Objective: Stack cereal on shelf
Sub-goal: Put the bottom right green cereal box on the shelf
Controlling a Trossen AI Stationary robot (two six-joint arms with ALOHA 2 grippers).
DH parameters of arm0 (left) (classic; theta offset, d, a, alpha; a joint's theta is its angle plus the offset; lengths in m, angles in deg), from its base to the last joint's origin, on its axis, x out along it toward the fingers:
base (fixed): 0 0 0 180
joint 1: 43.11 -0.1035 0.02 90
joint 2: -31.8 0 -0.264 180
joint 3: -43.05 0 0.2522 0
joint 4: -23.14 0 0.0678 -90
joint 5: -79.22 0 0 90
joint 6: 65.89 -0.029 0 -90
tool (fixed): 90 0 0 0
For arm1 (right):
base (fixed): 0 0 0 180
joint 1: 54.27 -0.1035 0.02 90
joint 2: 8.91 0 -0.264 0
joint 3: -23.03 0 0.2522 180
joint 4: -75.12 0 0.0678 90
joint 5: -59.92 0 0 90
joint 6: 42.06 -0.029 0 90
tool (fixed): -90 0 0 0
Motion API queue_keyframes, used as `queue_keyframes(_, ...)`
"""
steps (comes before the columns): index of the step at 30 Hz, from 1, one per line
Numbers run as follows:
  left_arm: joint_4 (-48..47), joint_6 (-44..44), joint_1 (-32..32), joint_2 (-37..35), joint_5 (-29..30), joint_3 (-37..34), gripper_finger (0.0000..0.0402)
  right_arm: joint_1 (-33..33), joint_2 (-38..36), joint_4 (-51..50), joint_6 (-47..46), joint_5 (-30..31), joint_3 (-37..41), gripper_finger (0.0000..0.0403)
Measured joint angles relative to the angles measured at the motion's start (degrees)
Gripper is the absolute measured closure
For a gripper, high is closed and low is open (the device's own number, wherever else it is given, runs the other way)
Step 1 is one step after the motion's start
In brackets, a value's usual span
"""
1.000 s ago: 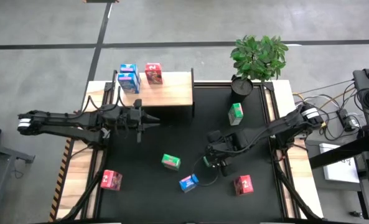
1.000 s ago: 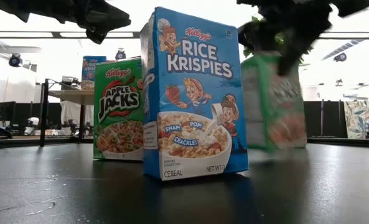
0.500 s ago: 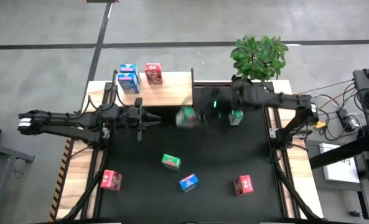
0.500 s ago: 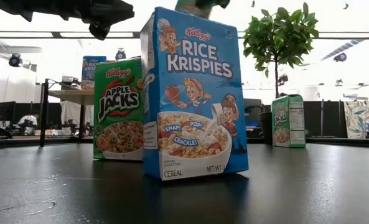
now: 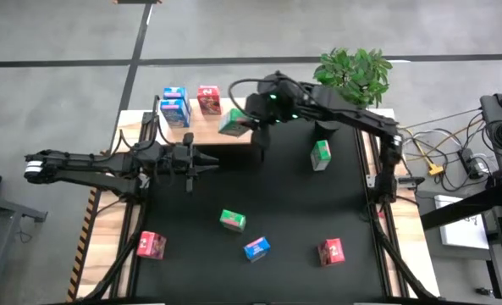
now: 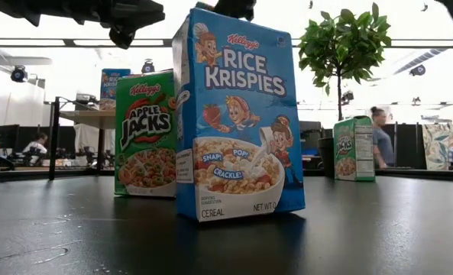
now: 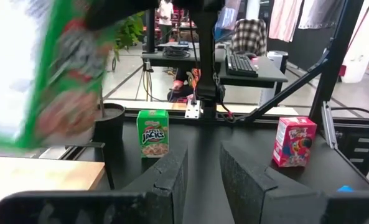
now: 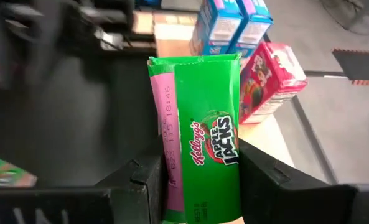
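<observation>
My right gripper (image 5: 249, 119) is shut on a green Apple Jacks box (image 8: 200, 149) over the right part of the pale wooden shelf (image 5: 208, 129). The box also shows blurred in the left wrist view (image 7: 41, 74). Two blue boxes (image 5: 174, 106) and a red box (image 5: 208, 100) stand on the shelf's far part. My left gripper (image 7: 203, 177) is open and empty over the mat's left side, near the shelf's front edge. Green boxes (image 5: 320, 155) (image 5: 232, 220), a blue box (image 5: 256, 248) and two red boxes (image 5: 331, 251) (image 5: 151, 246) stand on the black mat. My right gripper pinches the green box between its two fingers (image 8: 144, 180), on two opposite faces, one of them beside the box's narrow side panel (image 8: 172, 186). The fingers lie along the box, whose far end (image 8: 193, 59) sticks out past them. The box is tilted and held above the shelf.
A potted plant (image 5: 352, 76) stands at the mat's far right corner. The right arm reaches across the mat's far part. In the low view a Rice Krispies box (image 6: 237, 114) and an Apple Jacks box (image 6: 146, 134) stand close, and a person (image 6: 379, 145) shows in the room behind.
My right gripper has lifted the green box off the mat's middle. It has carried the box toward the far edge and to the left, to above the shelf's right part. The box has stayed between the fingers and has turned about on the way.
</observation>
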Motion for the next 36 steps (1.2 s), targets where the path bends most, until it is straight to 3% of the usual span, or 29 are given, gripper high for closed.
queue_keyframes(7,0.0,-0.9,0.0,-1.0,0.0,0.0,0.0326,2.6,10.1,-6.8,4.1,0.5,-10.7,0.0264)
queue_keyframes(22,-4.4,-6.4,0.0,-10.2,0.0,-0.1,0.0326,9.2,14.0,-7.9,2.9,0.5,-10.1,0.0262)
queue_keyframes(36,-5.1,-8.0,0.0,-11.2,0.0,-0.1,0.0326,9.7,14.1,-6.1,1.8,0.6,-10.1,0.0175)
